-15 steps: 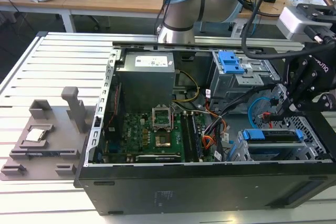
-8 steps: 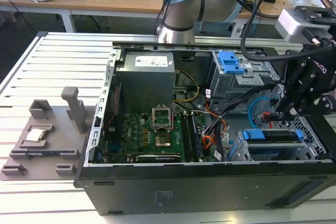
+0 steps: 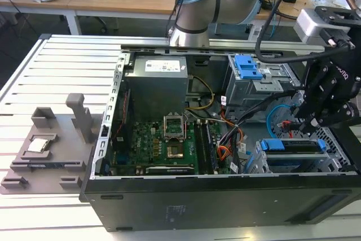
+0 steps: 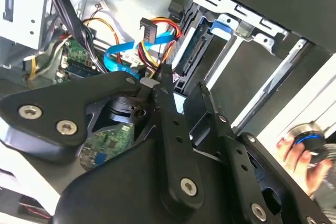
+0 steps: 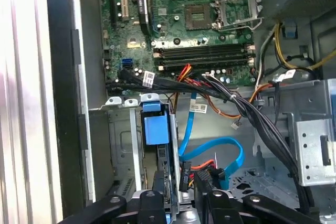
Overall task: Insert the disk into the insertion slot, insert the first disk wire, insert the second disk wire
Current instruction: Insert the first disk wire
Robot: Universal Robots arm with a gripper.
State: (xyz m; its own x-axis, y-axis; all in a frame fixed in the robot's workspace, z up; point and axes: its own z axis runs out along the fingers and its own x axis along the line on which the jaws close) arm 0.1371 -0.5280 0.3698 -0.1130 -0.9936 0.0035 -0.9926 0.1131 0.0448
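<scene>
The pincer [image 3: 313,123] hangs inside the open computer case [image 3: 214,201], which lies on its side on the slatted counter [image 3: 51,71]. In the exterior view it is over the case's corner bay, just above the disk [image 3: 293,147].

The disk, in its blue frame, already sits in the insertion slot [image 3: 262,165], the silver perforated cage directly beneath the pincer. In the first wrist view the disk [image 5: 156,129] stands on edge in the slot [image 5: 123,140], straight ahead of the pincer [image 5: 181,195], whose two black fingers [image 5: 152,203] reach toward its near end.

In both wrist views the fingers stand apart with a gap between them, and nothing is seen clamped there. In the second wrist view the pincer [image 4: 182,80] points at the connector end of the disk [image 4: 197,51].

A blue flat cable [image 5: 220,140] loops loose just ahead of the fingertips, beside the disk. A plug with coloured wires [image 4: 148,27] hangs close by, a little farther from the pincer. The green motherboard [image 5: 199,19] lies well beyond the slot.

Behind the pincer, outside the case, a person's hand [image 4: 294,150] is in view.
</scene>
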